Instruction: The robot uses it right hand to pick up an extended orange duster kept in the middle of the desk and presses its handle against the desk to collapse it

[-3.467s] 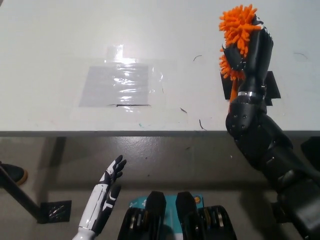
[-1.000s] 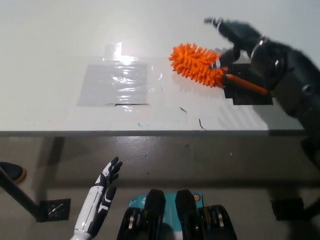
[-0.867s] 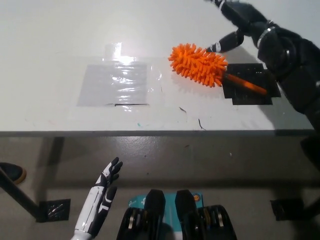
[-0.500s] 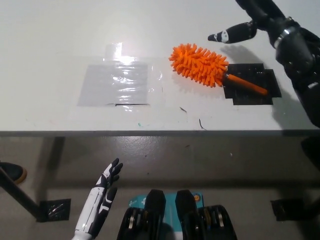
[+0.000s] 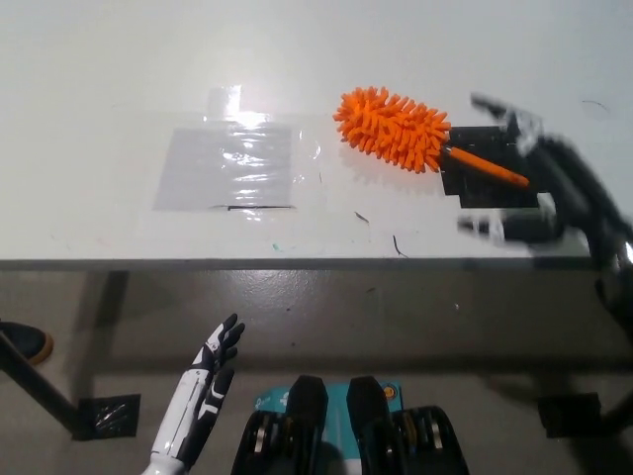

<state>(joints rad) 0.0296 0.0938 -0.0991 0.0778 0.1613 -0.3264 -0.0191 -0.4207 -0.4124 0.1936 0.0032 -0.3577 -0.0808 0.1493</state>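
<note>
Orange duster (image 5: 393,128), one, on desk (image 5: 119,79) (right hand (image 5: 539,188) blurred, beside).

White desk (image 5: 119,59), taped clear plastic sheet (image 5: 229,165), grey floor (image 5: 326,317)

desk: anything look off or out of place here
Nothing spilled or damaged. The duster lies flat, its handle on a black patch, a clear taped sheet beside it. The right hand is motion-blurred.

A clear taped plastic sheet (image 5: 234,165) and black tape patch (image 5: 490,181) lie on the white desk (image 5: 119,69).
</note>
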